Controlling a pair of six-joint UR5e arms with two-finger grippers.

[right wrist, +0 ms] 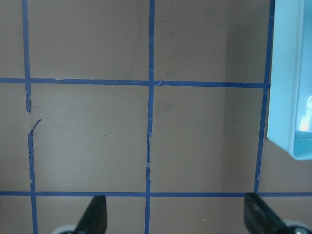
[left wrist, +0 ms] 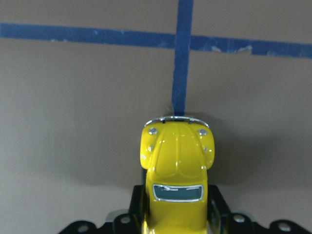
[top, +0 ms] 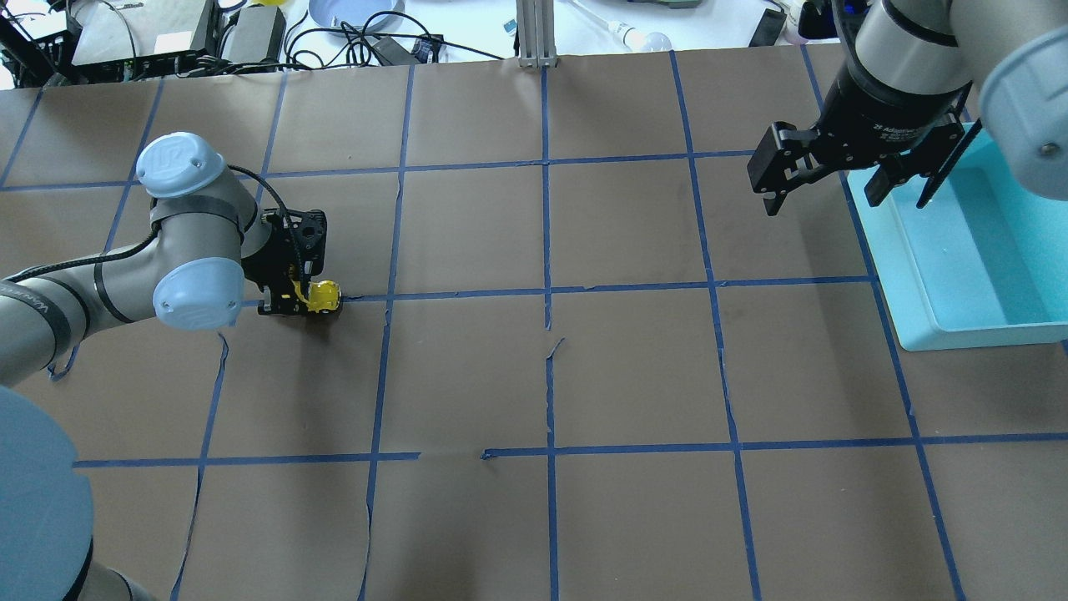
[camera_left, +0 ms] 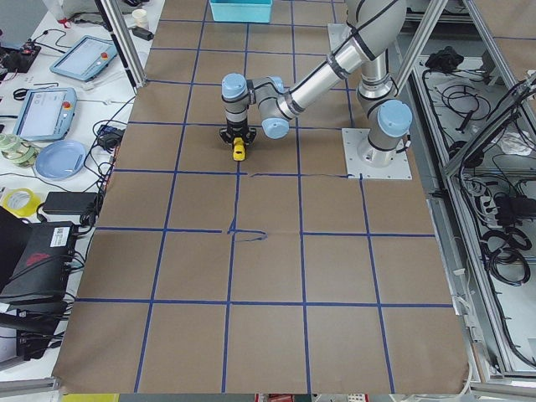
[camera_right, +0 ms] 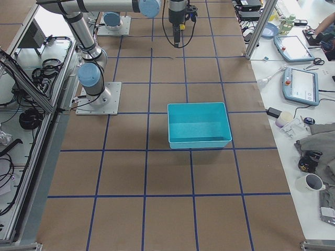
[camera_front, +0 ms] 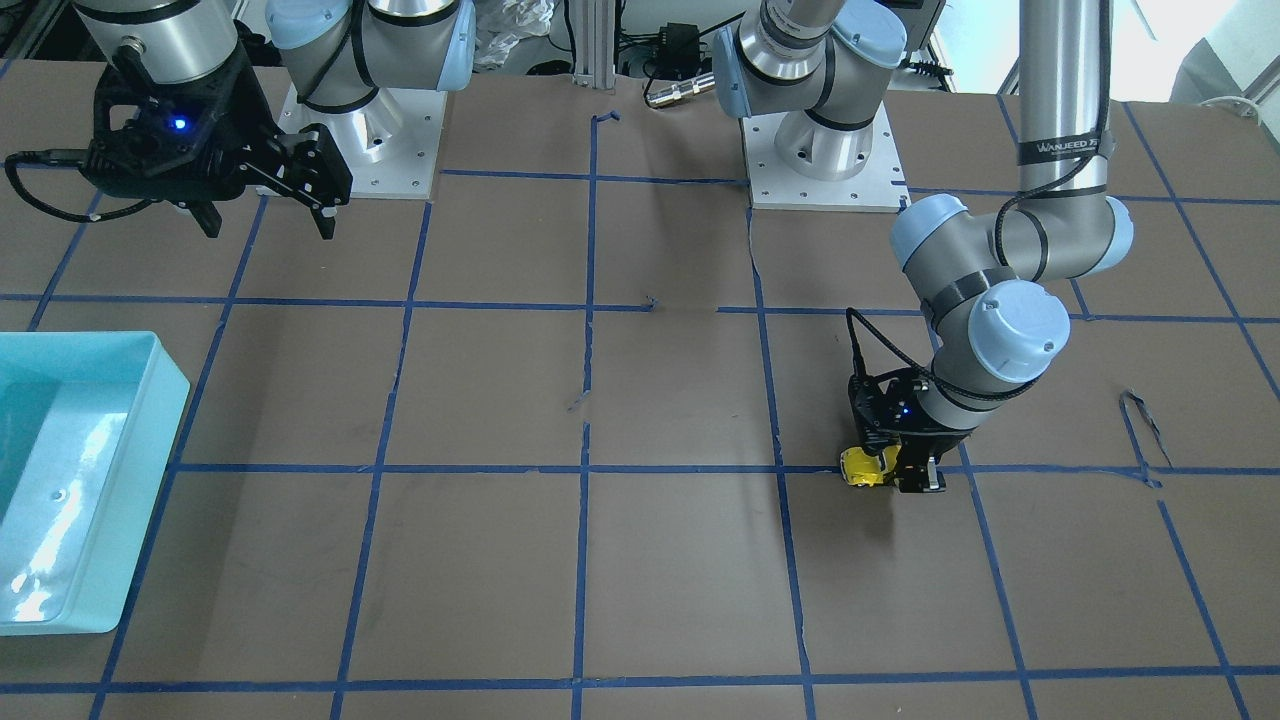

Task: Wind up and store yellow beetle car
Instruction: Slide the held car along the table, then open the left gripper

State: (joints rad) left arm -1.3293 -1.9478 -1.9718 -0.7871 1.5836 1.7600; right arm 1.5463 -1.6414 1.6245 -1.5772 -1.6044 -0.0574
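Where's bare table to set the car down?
The squares between the yellow beetle car in the left claw and the teal bin are bare. Tight only beside the bin, under the right claw.

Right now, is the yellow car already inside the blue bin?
No, the yellow beetle car is held in the left gripper, far across the table from the turquoise bin.

silver arms (camera_front: 1060,90), pale blue joint caps (camera_front: 1018,330), black claws (camera_front: 270,230) (camera_front: 900,478)
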